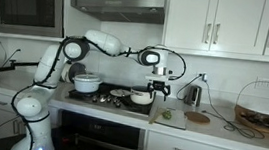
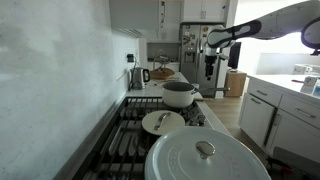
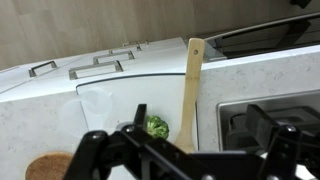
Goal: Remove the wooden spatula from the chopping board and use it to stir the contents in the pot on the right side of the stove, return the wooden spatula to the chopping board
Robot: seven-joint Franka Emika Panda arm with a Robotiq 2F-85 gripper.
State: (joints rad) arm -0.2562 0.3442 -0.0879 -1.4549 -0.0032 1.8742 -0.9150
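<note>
I have the tool [image 1: 156,90] hanging over the worktop [image 3: 40,125] just beside the stove [image 3: 280,105]. Its jaws are spread wide and empty, I judge because the pick-up has to come first. The wooden spatula [image 3: 190,85] lies along the stove-side edge of the chopping board [image 3: 105,100], with 1 green piece [image 3: 156,126] just beside it. In the wrist view, the tool hides the spatula's near end. The pot [image 1: 142,98] is too small to show its contents, and neither exterior view shows the spatula clearly.
</note>
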